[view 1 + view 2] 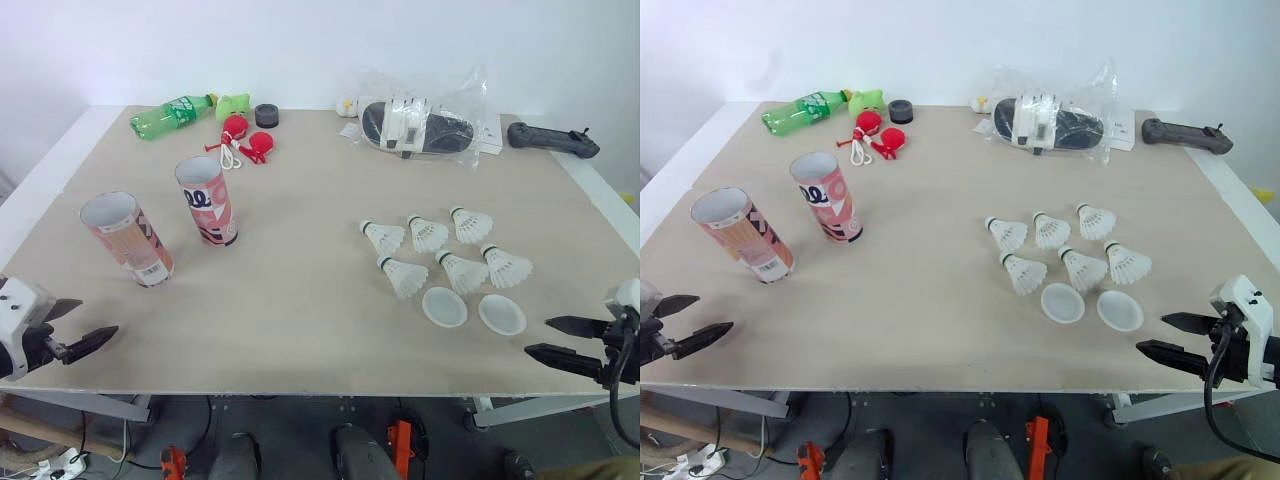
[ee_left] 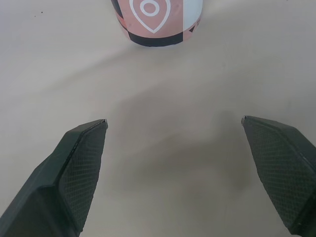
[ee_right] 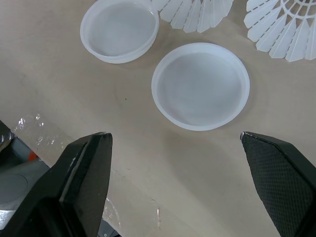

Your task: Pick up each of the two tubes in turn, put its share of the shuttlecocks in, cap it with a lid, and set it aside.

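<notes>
The left gripper (image 1: 98, 315) hangs low at the front left corner of the table (image 1: 300, 340), its arm reaching in from the near edge with the fingers pointing inward across the top; the jaws stand wide apart and hold nothing; in the left wrist view the base of a tube lies ahead of the spread fingertips, well clear of them. The right gripper (image 1: 537, 336) sits at the front right corner, level with the table edge and pointing inward; its jaws are also spread and empty, and the right lid (image 3: 200, 86) lies ahead of them without touching. The near tube (image 1: 127, 238) and the far tube (image 1: 207, 200) stand on their bases on the left half of the table, mouths open, close together but apart; six shuttlecocks (image 1: 428, 235) lie in two rows on the right half; the left lid (image 1: 444, 306) sits just in front of them, beside the right lid. Along the far edge lie a green bottle (image 1: 170, 115) and a plastic bag (image 1: 415, 125).
</notes>
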